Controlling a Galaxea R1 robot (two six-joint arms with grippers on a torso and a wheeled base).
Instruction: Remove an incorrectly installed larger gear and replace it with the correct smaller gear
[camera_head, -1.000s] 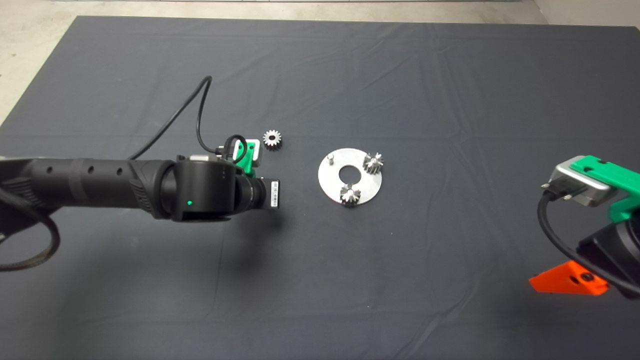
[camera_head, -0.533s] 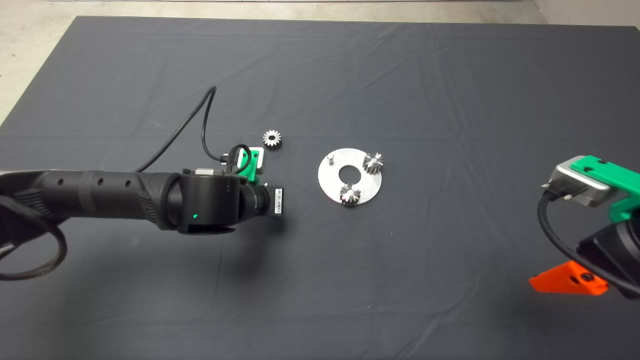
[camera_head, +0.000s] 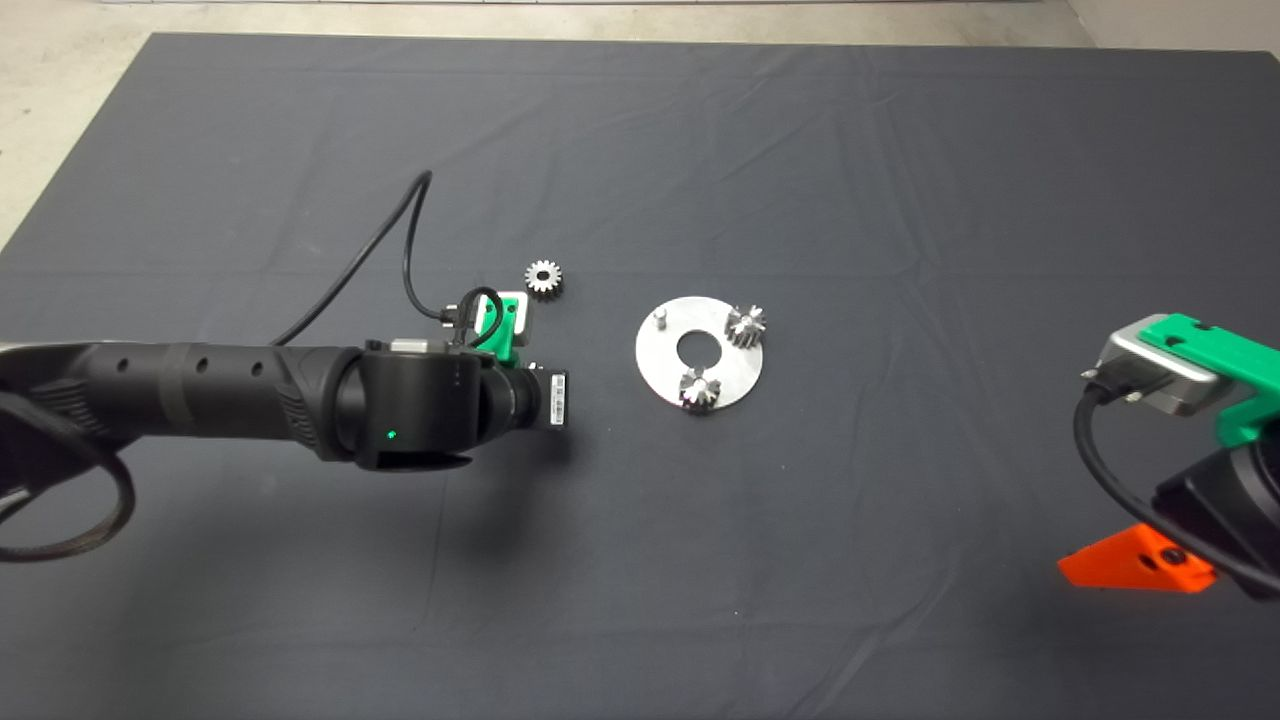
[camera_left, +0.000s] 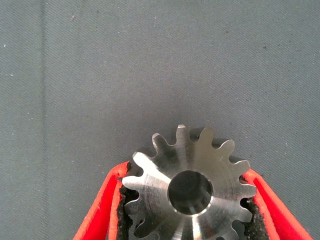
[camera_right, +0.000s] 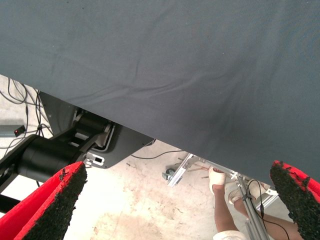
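The left gripper (camera_left: 189, 200) is clenched on a shiny steel gear, the larger gear (camera_left: 189, 186): its black pads (camera_left: 128, 200) press against the teeth on both sides, and the gear's flat face and dark bore show above the grey mat (camera_left: 150, 60). In the head view this gripper (camera_head: 505, 335) sits left of centre at the end of the left arm (camera_head: 250, 400), which reaches in from the left edge. Just up and right of it the smaller gear (camera_head: 543, 277) lies flat on the mat. Right of that, at centre, a round silver plate (camera_head: 662, 370) carries two gears (camera_head: 746, 325) and one bare peg (camera_head: 660, 319). The right gripper (camera_right: 175, 200) waits at the lower right edge with its fingers (camera_right: 55, 205) spread wide apart; a person's leg (camera_right: 220, 215) shows beyond the mat.
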